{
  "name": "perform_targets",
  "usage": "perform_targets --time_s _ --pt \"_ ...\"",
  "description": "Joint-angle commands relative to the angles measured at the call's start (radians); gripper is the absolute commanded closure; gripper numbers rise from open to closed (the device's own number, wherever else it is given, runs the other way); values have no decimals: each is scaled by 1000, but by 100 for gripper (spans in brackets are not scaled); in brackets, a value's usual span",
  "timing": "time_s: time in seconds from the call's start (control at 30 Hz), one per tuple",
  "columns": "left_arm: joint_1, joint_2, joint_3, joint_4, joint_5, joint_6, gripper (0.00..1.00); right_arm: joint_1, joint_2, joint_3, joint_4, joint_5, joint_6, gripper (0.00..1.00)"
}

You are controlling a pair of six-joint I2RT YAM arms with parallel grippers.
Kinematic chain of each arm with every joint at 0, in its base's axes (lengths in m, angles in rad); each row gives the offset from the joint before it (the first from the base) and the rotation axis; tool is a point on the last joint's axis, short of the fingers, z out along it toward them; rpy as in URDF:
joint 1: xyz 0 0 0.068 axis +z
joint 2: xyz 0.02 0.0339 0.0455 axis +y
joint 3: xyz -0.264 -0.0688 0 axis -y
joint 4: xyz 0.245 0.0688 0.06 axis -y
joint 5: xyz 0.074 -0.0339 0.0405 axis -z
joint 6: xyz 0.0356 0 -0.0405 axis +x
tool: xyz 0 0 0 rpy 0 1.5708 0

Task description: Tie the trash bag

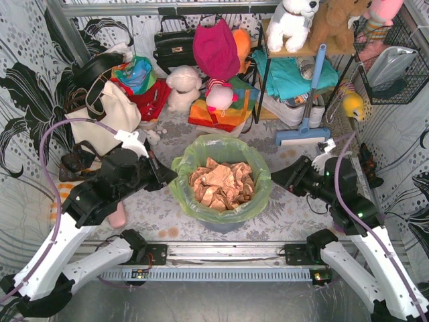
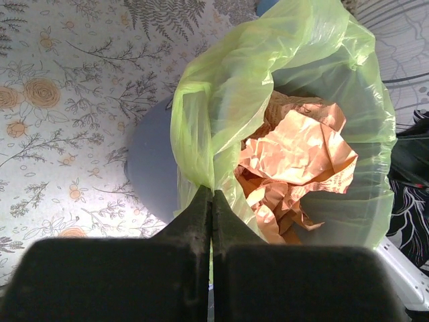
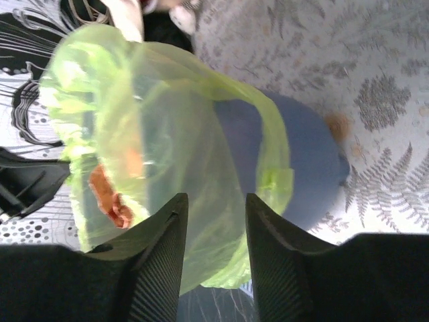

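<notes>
The lime-green trash bag (image 1: pixel 182 176) lines a blue-grey round bin (image 1: pixel 221 225) at the middle of the floor, its mouth open over crumpled tan paper (image 1: pixel 221 184). My left gripper (image 1: pixel 171 176) is at the bag's left rim. In the left wrist view it (image 2: pixel 212 192) is shut, with a fold of the trash bag (image 2: pixel 221 100) pinched between the tips, beside the bin (image 2: pixel 151 168). My right gripper (image 1: pixel 274 178) is at the bag's right rim. In the right wrist view it (image 3: pixel 216 201) stands open, with the trash bag (image 3: pixel 167 127) draped over the bin (image 3: pixel 308 161) just beyond the gap.
Behind the bin there is clutter: a black handbag (image 1: pixel 173 43), a cream tote (image 1: pixel 107 114), plush toys (image 1: pixel 182 87), a blue-handled squeegee (image 1: pixel 305 114), a shelf of folded cloth (image 1: pixel 288 74) and a wire basket (image 1: pixel 392 64). A metal rail (image 1: pixel 221 253) runs along the near edge.
</notes>
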Motion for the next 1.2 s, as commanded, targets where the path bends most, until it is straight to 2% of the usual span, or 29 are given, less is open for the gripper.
perform_targets --time_s 0.0,0.03,0.1,0.4,0.6,0.67,0.77,0.8,1.0,1.17 --pt "-3 -14 -3 18 10 10 100 6 -17 -81 9 -72 23 52" --pt "-2 -13 -6 22 15 10 100 6 -18 -95 18 -80 26 45" --pt "-3 -11 -15 30 28 9 100 6 -14 -117 30 -98 26 41" --pt "-2 -28 -63 72 44 -4 100 6 -2 -217 136 -164 57 55" --pt "-3 -41 -97 88 50 -19 100 6 -21 -260 183 -144 85 57" --pt "-2 -48 -97 86 54 -21 100 6 -27 -267 206 -152 95 68" --pt "-3 -57 -91 68 50 -22 100 6 -33 -243 189 -146 84 98" --pt "-3 -63 -89 60 43 -24 100 6 -38 -223 176 -139 76 100" --pt "-2 -130 -113 43 5 -76 100 6 -88 -128 87 -65 62 100" --pt "-2 -180 -138 57 0 -111 100 6 -98 -95 92 -57 72 100"
